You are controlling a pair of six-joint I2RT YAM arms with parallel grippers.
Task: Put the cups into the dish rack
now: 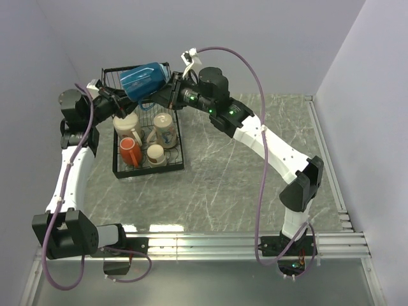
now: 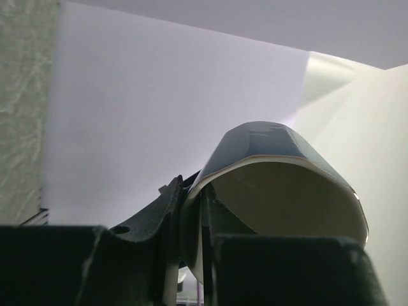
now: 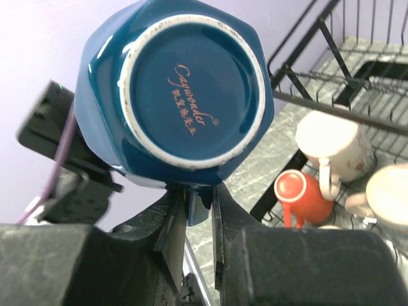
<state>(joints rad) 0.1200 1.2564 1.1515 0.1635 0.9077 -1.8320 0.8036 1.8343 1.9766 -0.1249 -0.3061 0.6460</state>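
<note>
Both tools [image 2: 191, 213] [image 3: 199, 207] up, on dk-blue mug [image 1: 148, 78]

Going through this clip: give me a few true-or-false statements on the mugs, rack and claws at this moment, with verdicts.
1. The blue mug is up in the air over the rack. True.
2. The orange mug lies on the table outside the rack. False: it sits inside the rack.
3. The right claw is closed on the blue mug, whose base faces its camera. True.
4. The left claw hangs clear of the blue mug. False: the mug's rim sits between its fingers.
</note>
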